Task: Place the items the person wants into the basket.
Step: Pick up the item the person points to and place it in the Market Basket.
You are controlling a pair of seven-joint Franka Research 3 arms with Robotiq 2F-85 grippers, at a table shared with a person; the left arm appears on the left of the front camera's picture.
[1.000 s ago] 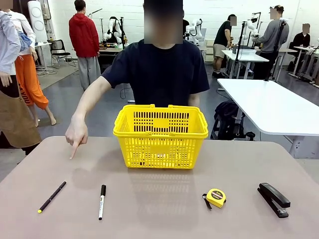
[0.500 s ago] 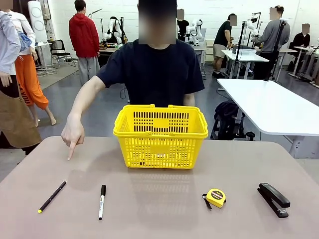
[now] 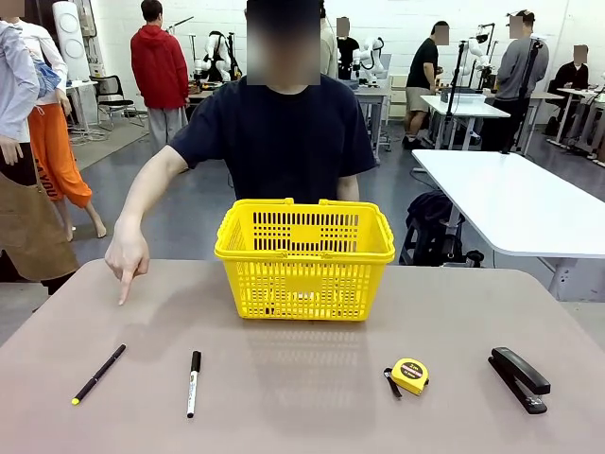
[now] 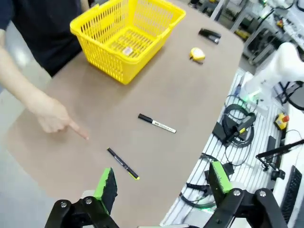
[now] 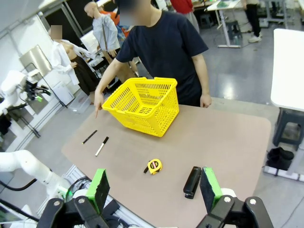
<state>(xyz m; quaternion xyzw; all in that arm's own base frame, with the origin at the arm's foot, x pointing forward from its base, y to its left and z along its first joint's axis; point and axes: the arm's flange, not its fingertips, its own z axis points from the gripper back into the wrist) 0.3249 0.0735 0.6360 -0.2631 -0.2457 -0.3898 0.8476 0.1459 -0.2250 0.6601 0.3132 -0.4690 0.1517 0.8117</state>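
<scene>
Apparently little is done: the person's hand (image 3: 128, 260) is pointing far left, toward the black pen (image 3: 98, 374) lying near left on the table (image 3: 312, 407). The stapler (image 3: 518, 378) is lying near right, outside the yellow basket (image 3: 304, 248). The left tool (image 4: 162, 176) and right tool (image 5: 154, 183) are hanging spread, empty.

Glossy yellow plastic basket (image 3: 304, 260), matt brown table (image 3: 312, 397), black cloth T-shirt (image 3: 274, 142)

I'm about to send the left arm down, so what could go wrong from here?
The pointing hand hangs just beyond the black pen, so the open left gripper could strike it coming down. The white marker lies beside the pen, and the finger touches neither, so the wrong one might get picked.
</scene>
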